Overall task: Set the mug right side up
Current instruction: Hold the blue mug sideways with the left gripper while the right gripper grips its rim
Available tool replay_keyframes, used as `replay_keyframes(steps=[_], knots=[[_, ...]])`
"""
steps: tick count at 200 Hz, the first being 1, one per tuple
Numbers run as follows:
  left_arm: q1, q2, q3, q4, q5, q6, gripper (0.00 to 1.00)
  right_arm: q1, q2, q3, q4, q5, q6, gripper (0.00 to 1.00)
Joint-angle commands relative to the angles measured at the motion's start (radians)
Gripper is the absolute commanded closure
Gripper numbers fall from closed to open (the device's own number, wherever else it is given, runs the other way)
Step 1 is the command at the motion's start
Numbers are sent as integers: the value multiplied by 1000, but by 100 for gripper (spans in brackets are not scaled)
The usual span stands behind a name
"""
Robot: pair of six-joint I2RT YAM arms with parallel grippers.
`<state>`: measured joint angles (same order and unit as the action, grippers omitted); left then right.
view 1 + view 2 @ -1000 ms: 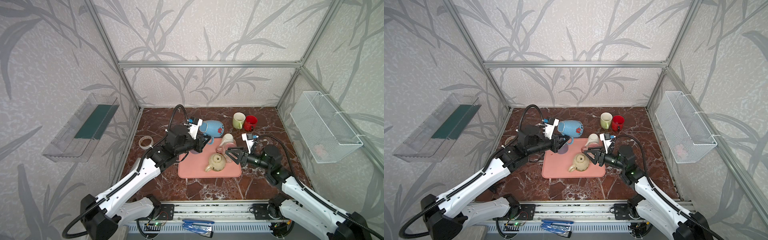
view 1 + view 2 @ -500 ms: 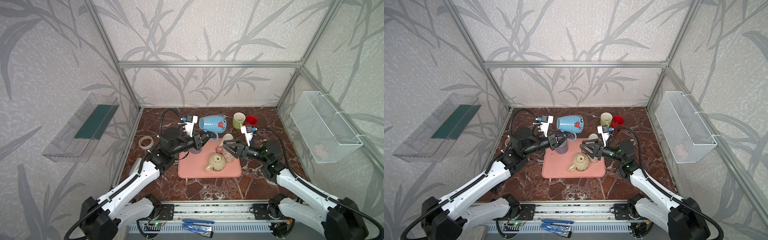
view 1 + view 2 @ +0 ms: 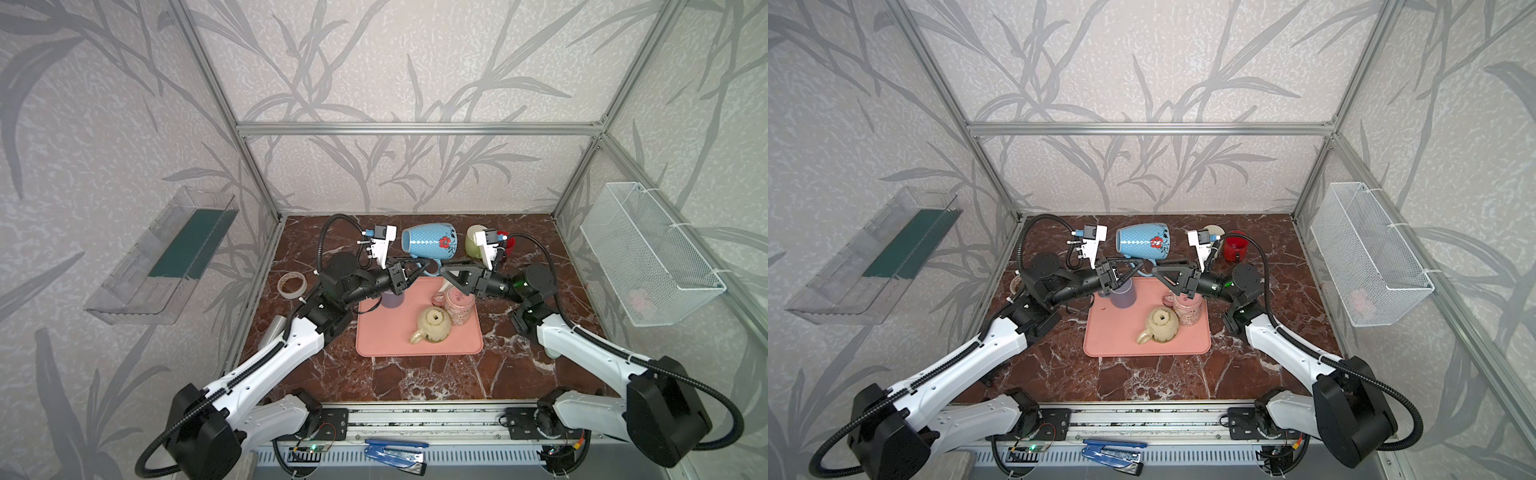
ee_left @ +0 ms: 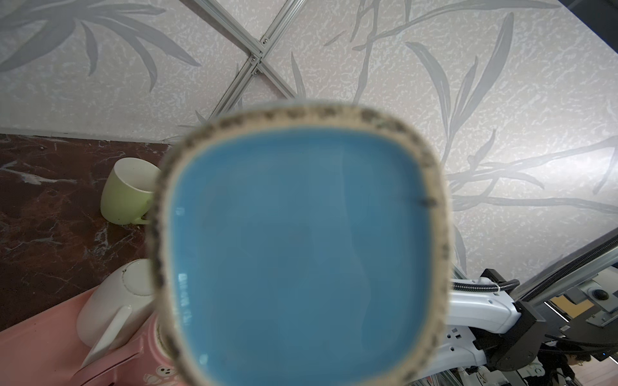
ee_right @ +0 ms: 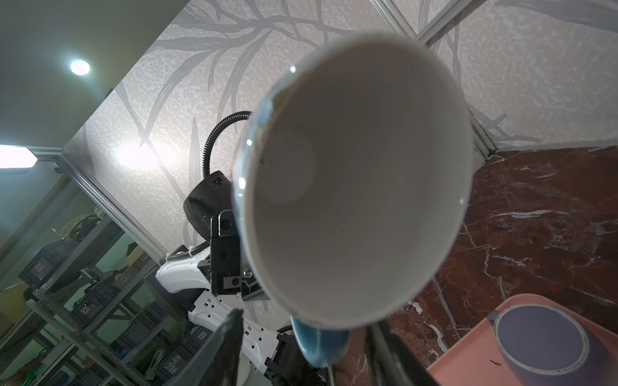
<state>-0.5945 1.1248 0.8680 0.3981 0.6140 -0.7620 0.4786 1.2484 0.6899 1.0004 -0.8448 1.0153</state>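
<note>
In the centre of both top views, above the far edge of the pink tray (image 3: 382, 345), the blue mug (image 3: 430, 244) hangs in the air on its side, mouth to the right. The left gripper (image 3: 417, 271) is clenched on its handle (image 3: 432, 269) from the left. The right gripper (image 3: 451, 272) stands half spread just right of the handle, holding nothing. The left wrist view gives mostly the mug's blurred blue base (image 4: 297, 254). The right wrist view looks into its white inside (image 5: 351, 187), with the handle between the parted fingers (image 5: 224, 347) at the frame's bottom.
</note>
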Motion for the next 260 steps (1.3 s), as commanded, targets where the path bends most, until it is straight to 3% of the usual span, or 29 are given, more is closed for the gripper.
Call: replay_keyframes(steps=[1,103,146,164,205,260], knots=[[4,1,37,138,30,-10,100,-3,17,47,73,-15,19,46],[4,66,24,239,56,-60,100,-6,100,82,211,26,96,69],[2,93,-6,301,62,-102,100,-15,103,82,231,50,101,84],[1,103,-12,311,64,-105,100,-16,113,86,241,53,107,100],[-3,91,-25,275,44,-90,100,-17,113,80,225,58,107,100],[-2,45,-33,129,-25,-17,58,-20,67,16,150,79,37,100]])
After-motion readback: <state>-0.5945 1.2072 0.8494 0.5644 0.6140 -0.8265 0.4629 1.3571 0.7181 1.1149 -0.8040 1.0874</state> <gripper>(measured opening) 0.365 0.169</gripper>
